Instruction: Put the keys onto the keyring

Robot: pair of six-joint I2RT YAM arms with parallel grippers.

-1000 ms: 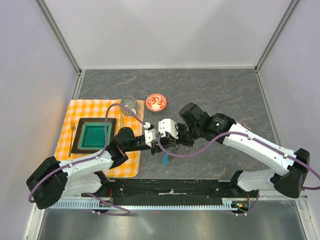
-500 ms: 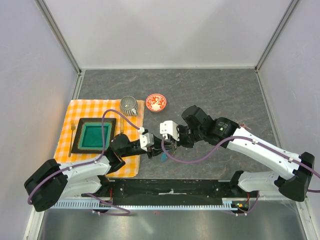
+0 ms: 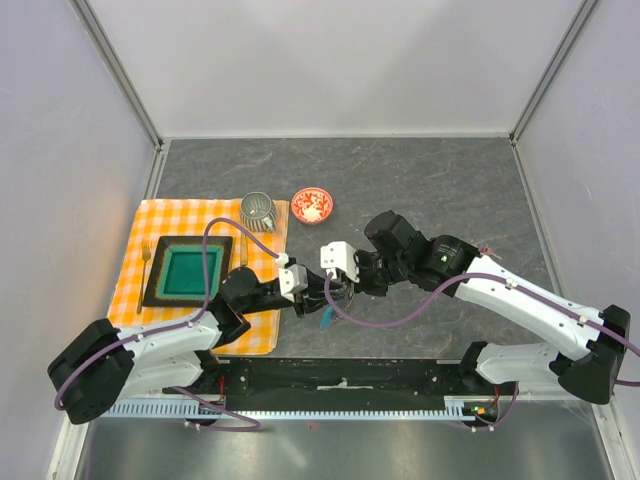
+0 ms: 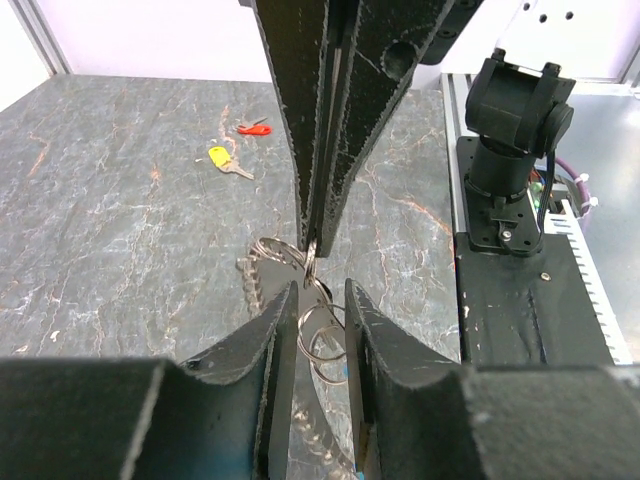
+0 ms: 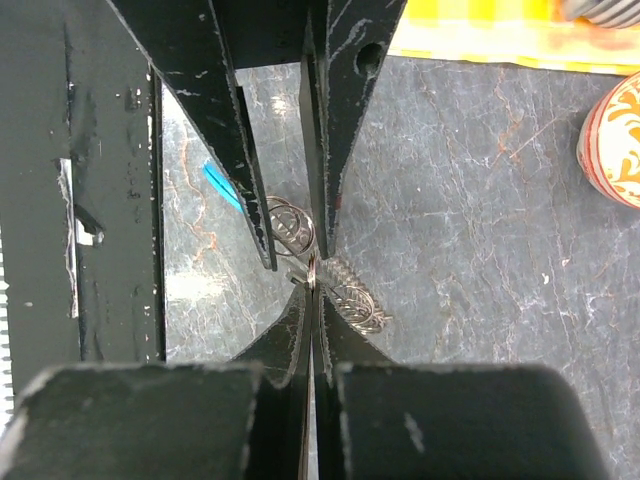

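A grey, veined stone desk [image 3: 420, 180] sits inside plain white walls, and both arms reach in from its near edge to meet a little left of the middle, close to that edge.

My right claw [image 5: 311, 285] has its fingers pressed together, nipping one thin wire ring of the keyring [image 5: 290, 225] at the very tips. My left claw [image 4: 321, 288] faces it tip to tip. Its fingers [image 4: 280, 335] stand apart with several of the keyring's rings sitting in the gap. I cannot tell whether the pads press on them.

The rest of the keyring hangs or rests just under the two claws. Grey metal pieces fan out over the stone, and the blue tag [image 5: 222, 185] lies on the side toward the near edge.

Beyond the right claw, toward the desk's right edge, the yellow key [image 4: 222, 160] and the red key [image 4: 255, 127] lie loose on the bare stone. They are near each other and well apart from the keyring.

Along the left edge an orange checked cloth [image 3: 250, 335] carries a square green tray [image 3: 226, 270] with a black rim, and a fork [image 3: 146, 262] lies just beside the tray. A ribbed metal cup [image 3: 258, 210] stands at the cloth's far right corner. A red patterned bowl [image 3: 312, 205] sits near the cup, on the stone.
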